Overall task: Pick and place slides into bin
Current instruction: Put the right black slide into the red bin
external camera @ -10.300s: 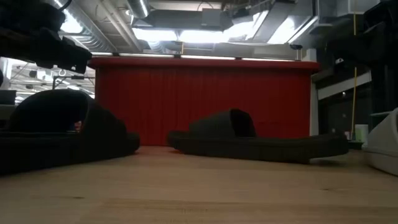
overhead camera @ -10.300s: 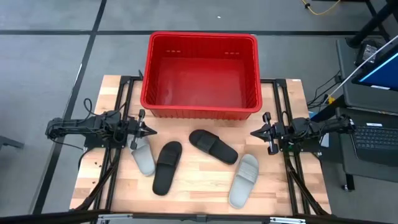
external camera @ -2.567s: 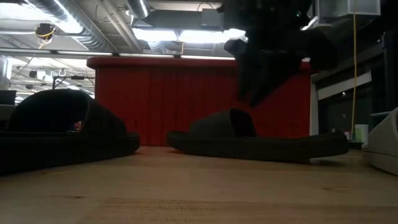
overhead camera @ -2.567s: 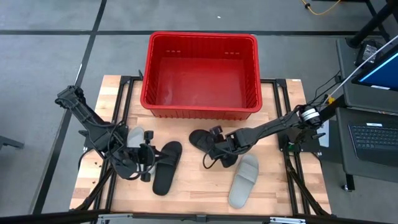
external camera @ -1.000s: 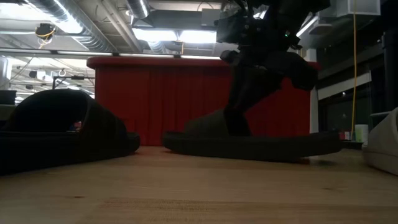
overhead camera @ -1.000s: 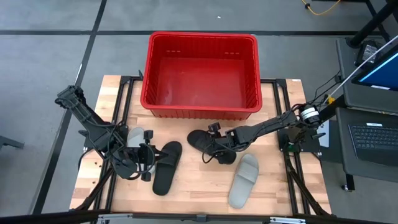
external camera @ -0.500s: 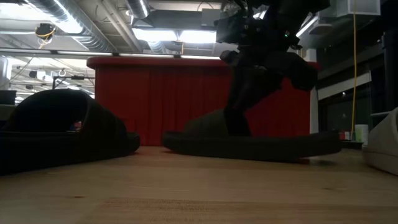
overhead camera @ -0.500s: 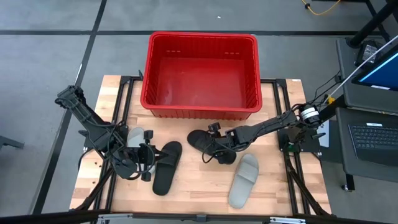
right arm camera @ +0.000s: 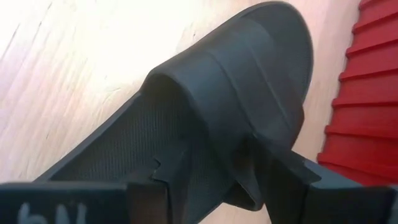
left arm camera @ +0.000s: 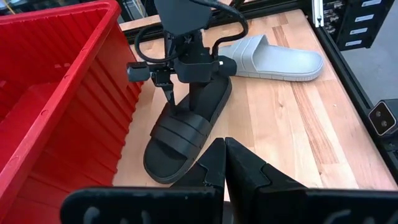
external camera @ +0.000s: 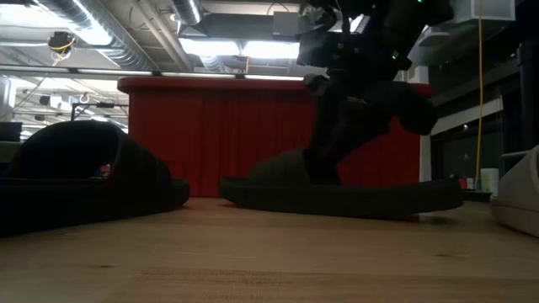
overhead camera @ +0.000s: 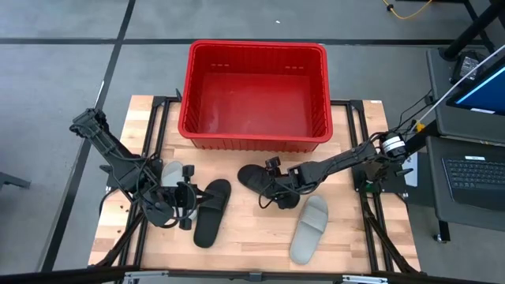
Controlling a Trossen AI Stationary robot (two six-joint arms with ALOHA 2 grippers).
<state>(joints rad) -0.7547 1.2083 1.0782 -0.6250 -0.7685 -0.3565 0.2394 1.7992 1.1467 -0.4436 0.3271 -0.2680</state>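
Note:
The red bin (overhead camera: 252, 47) stands at the table's far middle. A black slide (overhead camera: 254, 177) lies flat on its sole just in front of it. My right gripper (right arm camera: 214, 168) stands open over its strap (right arm camera: 211, 118), one finger in the foot opening, the other outside the strap's bin-side end. A second black slide (overhead camera: 210, 217) and a grey slide (overhead camera: 167, 175) lie on the left. My left gripper (left arm camera: 224, 165) hovers shut above them, holding nothing. Another grey slide (overhead camera: 309, 229) lies near the right. My right gripper comes slanting down from the table's right. Its fingers (right arm camera: 171, 180) stand on either side of the black slide's strap where it meets the sole (right arm camera: 249, 149). Whether they touch it I cannot tell. The slide lies flat on the table.
The left arm covers much of the left grey slide. Bare wood lies along the near edge (overhead camera: 252, 252) between the slides. Black frame rails (overhead camera: 371, 229) run down both table sides. A laptop (overhead camera: 473, 170) sits beyond the right edge.
In the low view the dark bulk of my right gripper above the black slide's strap has shifted slightly to the right. The slide has stayed flat where it was.

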